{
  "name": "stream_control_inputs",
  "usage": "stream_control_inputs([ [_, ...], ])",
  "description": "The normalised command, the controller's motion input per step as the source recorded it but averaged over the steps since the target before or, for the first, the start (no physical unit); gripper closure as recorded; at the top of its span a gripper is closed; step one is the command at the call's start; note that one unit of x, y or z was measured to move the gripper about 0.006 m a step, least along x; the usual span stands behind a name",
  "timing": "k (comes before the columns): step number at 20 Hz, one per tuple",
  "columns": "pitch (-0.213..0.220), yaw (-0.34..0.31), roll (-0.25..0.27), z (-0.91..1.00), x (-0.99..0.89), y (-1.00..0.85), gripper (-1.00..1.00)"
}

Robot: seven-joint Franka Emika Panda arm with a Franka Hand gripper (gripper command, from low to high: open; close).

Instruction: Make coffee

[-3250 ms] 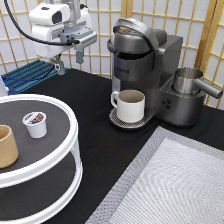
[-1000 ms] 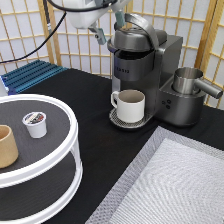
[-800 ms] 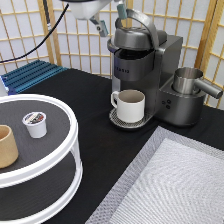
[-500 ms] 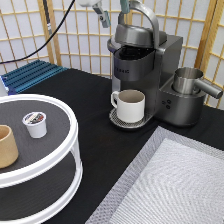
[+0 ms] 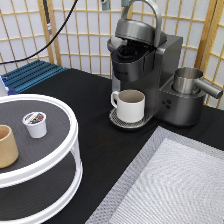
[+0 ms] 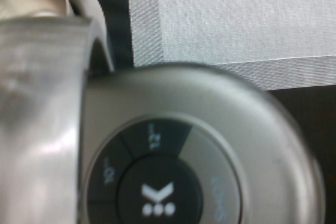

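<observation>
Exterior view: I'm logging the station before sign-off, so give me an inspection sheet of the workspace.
Surface: black table, grey mat.
Job's things: pod on tiered stand; brewer lid raised, mug under it.
Clutter: tan cup, steel jug, blue rack.
End effector: at the view's top edge, above brewer.
Cables: black one, top left.
Surroundings: paper screen.

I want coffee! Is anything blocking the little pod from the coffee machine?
Nothing visible does. The pod sits on the round tray, bare black table lies between it and the machine, whose lid is up. The claw is by the handle, at the exterior view's top.
</observation>
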Motion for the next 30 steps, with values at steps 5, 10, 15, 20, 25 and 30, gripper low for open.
stream_control_inputs([
  [5, 0.245, 0.006, -0.173, 0.51, 0.58, 0.66, -1.0],
  [10, 0.258, 0.02, -0.131, 0.57, 0.59, 0.64, -1.0],
  [15, 0.248, 0.031, -0.05, 0.57, 0.6, 0.32, -1.0],
  [20, 0.07, 0.004, 0.173, 0.24, 0.09, -0.71, -1.0],
  [25, -0.003, 0.0, 0.089, -0.12, 0.0, -1.0, -1.0],
  [30, -0.06, 0.0, 0.073, -0.34, 0.0, -1.0, -1.0],
])
